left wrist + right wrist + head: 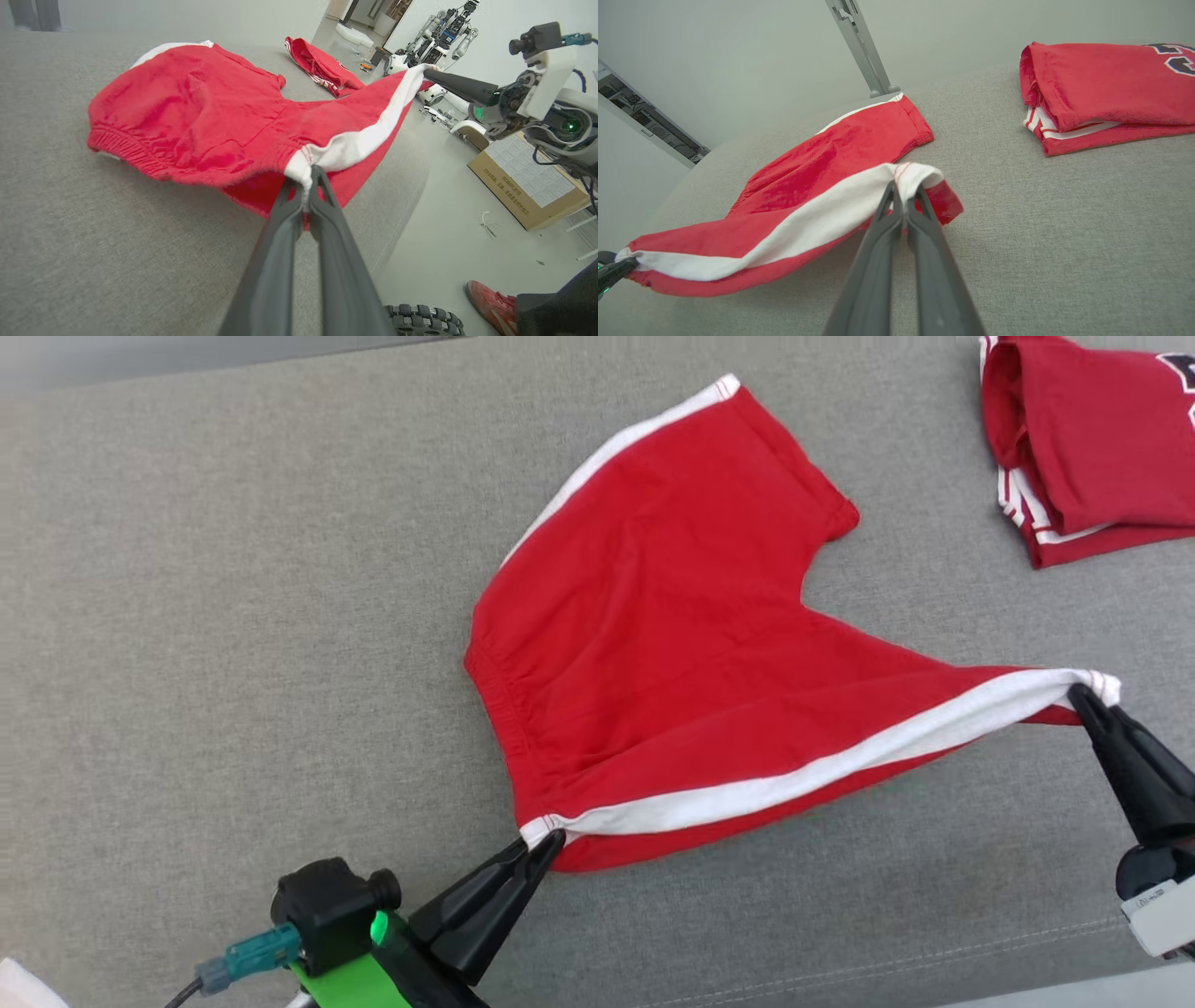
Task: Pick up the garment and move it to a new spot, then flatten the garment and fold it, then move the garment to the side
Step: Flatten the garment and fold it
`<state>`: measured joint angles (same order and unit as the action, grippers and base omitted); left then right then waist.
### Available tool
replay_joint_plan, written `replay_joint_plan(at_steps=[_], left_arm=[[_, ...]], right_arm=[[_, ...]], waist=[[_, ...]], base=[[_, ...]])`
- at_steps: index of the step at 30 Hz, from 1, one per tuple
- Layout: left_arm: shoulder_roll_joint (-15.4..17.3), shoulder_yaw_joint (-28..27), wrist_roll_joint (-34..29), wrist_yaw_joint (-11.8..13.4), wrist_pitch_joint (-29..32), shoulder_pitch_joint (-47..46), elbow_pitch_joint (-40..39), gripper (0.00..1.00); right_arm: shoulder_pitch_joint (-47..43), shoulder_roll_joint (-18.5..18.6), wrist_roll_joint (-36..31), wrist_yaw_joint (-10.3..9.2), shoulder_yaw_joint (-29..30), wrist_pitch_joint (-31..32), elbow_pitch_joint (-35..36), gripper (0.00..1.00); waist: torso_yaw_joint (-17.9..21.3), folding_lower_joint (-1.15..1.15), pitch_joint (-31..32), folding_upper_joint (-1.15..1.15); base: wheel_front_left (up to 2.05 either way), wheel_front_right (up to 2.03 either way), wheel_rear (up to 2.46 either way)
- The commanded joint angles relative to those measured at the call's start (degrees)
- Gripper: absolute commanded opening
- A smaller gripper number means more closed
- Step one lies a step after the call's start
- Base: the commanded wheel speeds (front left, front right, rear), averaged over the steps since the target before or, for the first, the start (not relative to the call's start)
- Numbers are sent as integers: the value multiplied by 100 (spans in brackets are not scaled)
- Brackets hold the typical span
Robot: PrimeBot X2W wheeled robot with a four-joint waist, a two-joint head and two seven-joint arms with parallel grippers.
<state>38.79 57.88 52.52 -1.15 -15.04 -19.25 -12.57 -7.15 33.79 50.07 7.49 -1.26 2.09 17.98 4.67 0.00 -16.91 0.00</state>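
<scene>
Red shorts stretched out, folded red jersey at 2 o'clock.
L gripper & R gripper clenched on white stripe's ends; soft knit over grey woven cushion.

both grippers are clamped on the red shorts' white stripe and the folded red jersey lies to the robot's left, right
Only the side is wrong: the folded red jersey lies to the robot's right, at the head view's upper right. The left gripper and right gripper do clamp the white stripe of the red shorts.
</scene>
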Motion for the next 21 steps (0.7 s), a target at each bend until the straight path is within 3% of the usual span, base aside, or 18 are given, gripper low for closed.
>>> replay_joint_plan(at_steps=[1,3,10,21], left_arm=[[-18,-107,48,37,-15,169,-67,0],[-85,-280,149,38,-15,301,-103,0],[-538,-796,897,-330,22,118,284,0],[-1413,-1226,1968,-546,270,-893,1554,0]], right_arm=[[-81,-36,-107,0,140,72,101,0],[-105,-87,-289,-1,272,204,151,0],[872,-173,-694,-1,261,500,-152,0],[3277,354,-801,-1,-708,1115,-1464,0]], waist=[[-118,0,378,0],[-176,0,389,0],[-432,0,67,0],[-901,0,-657,0]], base=[[0,0,0],[0,0,0],[0,0,0],[0,0,0]])
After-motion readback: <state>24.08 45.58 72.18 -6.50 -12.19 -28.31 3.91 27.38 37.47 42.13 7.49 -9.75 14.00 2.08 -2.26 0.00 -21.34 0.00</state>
